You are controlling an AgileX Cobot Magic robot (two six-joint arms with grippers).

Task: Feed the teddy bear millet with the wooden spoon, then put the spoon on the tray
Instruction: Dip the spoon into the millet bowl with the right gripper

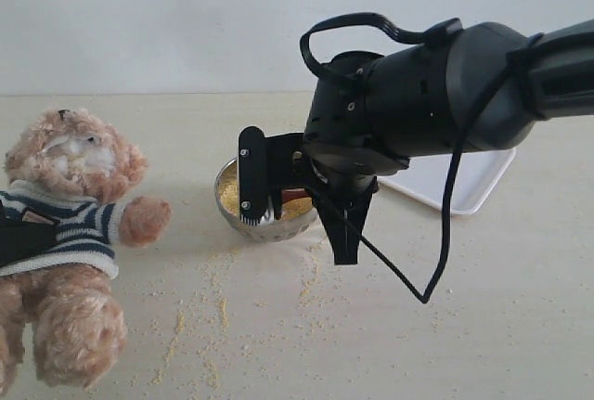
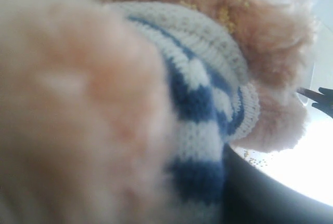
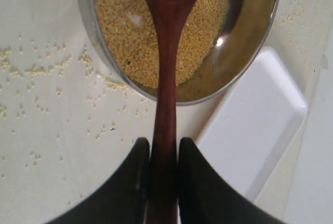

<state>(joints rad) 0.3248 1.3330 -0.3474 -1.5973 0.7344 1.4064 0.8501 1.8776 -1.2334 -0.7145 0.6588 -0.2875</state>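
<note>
The teddy bear (image 1: 70,233) sits at the left in its striped sweater (image 2: 200,94). My left gripper (image 1: 14,238) is shut on its body; one dark finger (image 2: 260,198) presses the sweater and fur hides the other. My right gripper (image 1: 297,200) (image 3: 164,146) is shut on the handle of the wooden spoon (image 3: 167,52) (image 1: 295,194). The spoon's oval end lies in the millet (image 3: 125,31) (image 1: 227,194) inside the steel bowl (image 3: 86,21) (image 1: 269,225). The white tray (image 1: 464,182) (image 3: 255,130) lies just behind and to the right of the bowl, partly hidden by the right arm.
Loose millet grains (image 1: 218,279) are scattered over the pale table in front of the bowl and toward the bear's leg. A black cable (image 1: 436,261) hangs from the right arm down near the table.
</note>
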